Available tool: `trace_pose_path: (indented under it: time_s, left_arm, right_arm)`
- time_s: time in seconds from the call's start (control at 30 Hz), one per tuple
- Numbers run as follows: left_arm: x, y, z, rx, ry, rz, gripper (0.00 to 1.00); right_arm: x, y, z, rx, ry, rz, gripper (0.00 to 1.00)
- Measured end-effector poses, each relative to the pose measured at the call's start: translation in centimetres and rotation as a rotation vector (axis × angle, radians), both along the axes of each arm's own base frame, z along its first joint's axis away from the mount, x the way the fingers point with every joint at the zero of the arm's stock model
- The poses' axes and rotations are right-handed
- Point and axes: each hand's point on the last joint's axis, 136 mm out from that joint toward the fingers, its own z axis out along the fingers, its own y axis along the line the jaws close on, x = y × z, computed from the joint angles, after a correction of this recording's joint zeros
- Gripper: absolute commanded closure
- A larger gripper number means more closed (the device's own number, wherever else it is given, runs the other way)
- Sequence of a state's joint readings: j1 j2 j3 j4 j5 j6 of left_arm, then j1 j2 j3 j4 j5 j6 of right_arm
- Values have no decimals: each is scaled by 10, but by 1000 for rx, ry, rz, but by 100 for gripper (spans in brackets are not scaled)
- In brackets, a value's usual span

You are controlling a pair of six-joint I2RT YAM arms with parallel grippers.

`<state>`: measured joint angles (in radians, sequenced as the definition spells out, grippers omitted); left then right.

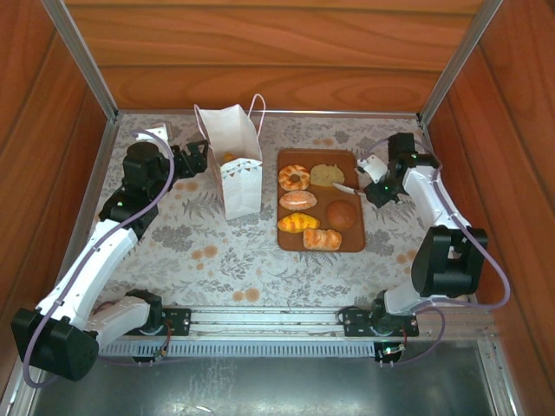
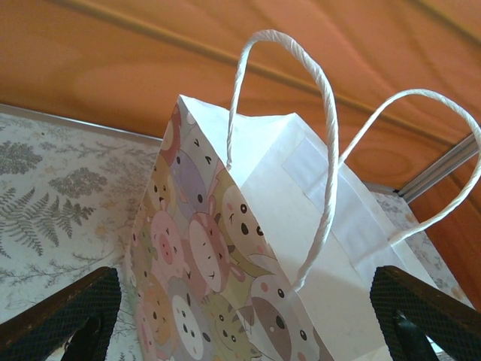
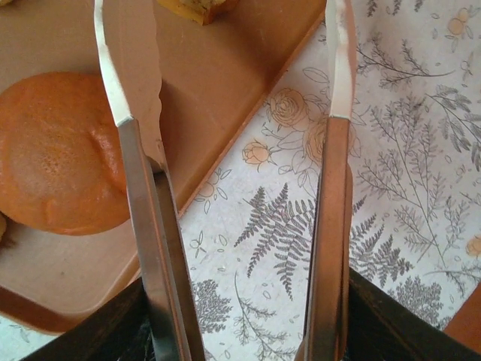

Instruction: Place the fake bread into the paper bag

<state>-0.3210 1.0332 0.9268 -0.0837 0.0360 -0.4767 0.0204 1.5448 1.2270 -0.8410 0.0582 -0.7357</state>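
"Where is the fake bread (image 1: pixel 322 239) lying?"

"It's sitting on the brown tray (image 1: pixel 354 243), right of the worktop's (image 1: pixel 199 251) middle. I'm seeing a ringed donut (image 1: pixel 294 177), a pale slice (image 1: pixel 327 175), a croissant (image 1: pixel 297 223) and a round dark bun (image 1: pixel 342 215)."

"And the paper bag (image 1: pixel 240 178)?"

"It's standing upright just left of the tray, with its cord handles (image 2: pixel 323 143) arching up. Something orange is showing inside, but I can't tell what."

"What's the left gripper (image 1: pixel 199 159) doing?"

"It's hovering at the bag's left side, with its jaws gaping wide and the bag in front of them. I can't tell whether they're touching it."

"And the right gripper (image 1: pixel 375 173)?"

"Its jaws are clamping a pair of metal tongs (image 3: pixel 139 226). The tongs' arms are standing apart. One is hanging over the tray beside the bun, the other over the flowered cloth just past the tray's edge."
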Motion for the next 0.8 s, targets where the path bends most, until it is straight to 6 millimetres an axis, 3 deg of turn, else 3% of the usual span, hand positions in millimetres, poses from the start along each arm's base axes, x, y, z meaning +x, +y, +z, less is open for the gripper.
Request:
trace_pose_path:
  time_s: [0.33,0.6,0.8]
  left_arm:
    - [2,3,-2,0,5,19,9]
    - [3,6,-4,-3,15,40,9]
    - [3,7,-4,-4,16,47,9]
  right_arm:
    - [25,11,-2,41,-22,61,35]
    - [28,20,-22,63,33,101,35]
    - [30,21,-22,58,36,115,35]
